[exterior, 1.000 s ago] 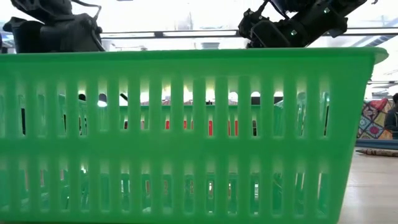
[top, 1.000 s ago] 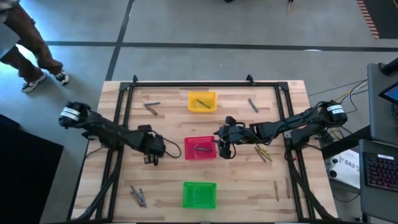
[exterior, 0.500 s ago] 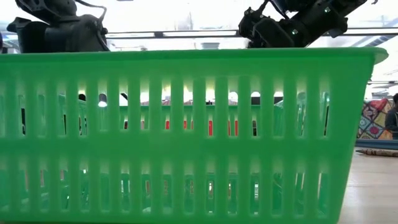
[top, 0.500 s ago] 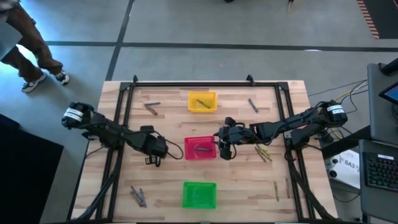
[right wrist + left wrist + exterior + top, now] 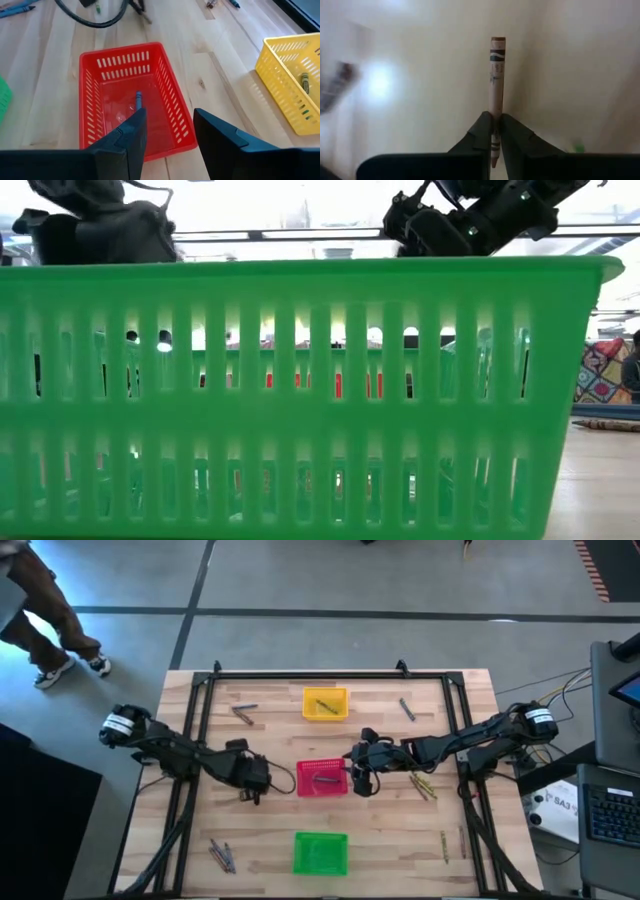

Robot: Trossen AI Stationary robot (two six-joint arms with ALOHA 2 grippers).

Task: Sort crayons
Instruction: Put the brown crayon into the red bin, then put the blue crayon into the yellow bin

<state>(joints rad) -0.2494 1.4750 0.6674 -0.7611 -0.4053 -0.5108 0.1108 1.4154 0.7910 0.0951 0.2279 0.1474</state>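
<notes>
- We see a pale wooden bench (image 5: 270,830) from above, with a black metal frame (image 5: 310,673) around it.
- Two dark robot arms reach inward from either side.
- Three small square plastic baskets stand in a line down the middle: yellow basket (image 5: 326,704), red basket (image 5: 322,779), green basket (image 5: 320,853).
- The left gripper (image 5: 251,794) is low over the bench, left of the red basket; its fingers (image 5: 482,132) are pinched tight on a reddish-brown crayon (image 5: 496,70).
- The right gripper (image 5: 167,131) hangs at the red basket's right edge, its fingers apart and holding nothing.
- A blue crayon (image 5: 138,98) lies in the red basket; an olive one (image 5: 303,80) lies in the yellow.
- Loose crayons (image 5: 222,856) lie scattered on the bench.
</notes>
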